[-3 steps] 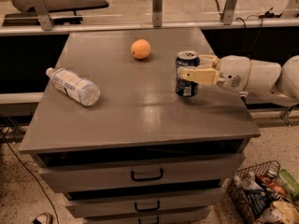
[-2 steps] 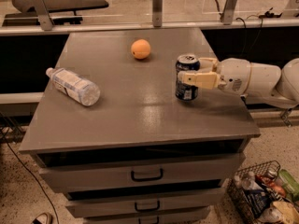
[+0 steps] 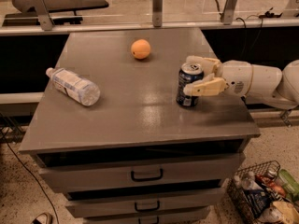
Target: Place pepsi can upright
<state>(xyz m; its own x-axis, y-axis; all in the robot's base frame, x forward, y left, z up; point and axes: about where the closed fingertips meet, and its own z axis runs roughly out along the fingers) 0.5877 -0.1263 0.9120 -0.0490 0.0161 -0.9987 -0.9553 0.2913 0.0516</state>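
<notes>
The pepsi can (image 3: 188, 90), dark blue with a silver top, stands upright on the grey table top (image 3: 131, 111), right of the middle. My gripper (image 3: 187, 75) reaches in from the right, level with the can's upper half. One finger (image 3: 202, 60) lies behind the can's top. The other finger (image 3: 206, 87) lies in front of its right side. The jaws stand spread on either side of the can, with the front finger a little off its wall. The white arm (image 3: 254, 78) stretches off to the right edge.
An orange (image 3: 140, 49) sits at the back middle of the table. A clear plastic water bottle (image 3: 73, 86) lies on its side at the left. Drawers (image 3: 145, 174) are below the table top. A wire basket (image 3: 264, 195) of items stands on the floor at the lower right.
The front finger has moved away from the can, toward the camera and slightly right, so the jaws stand wider. The can has stayed upright and moved down onto the table top.
</notes>
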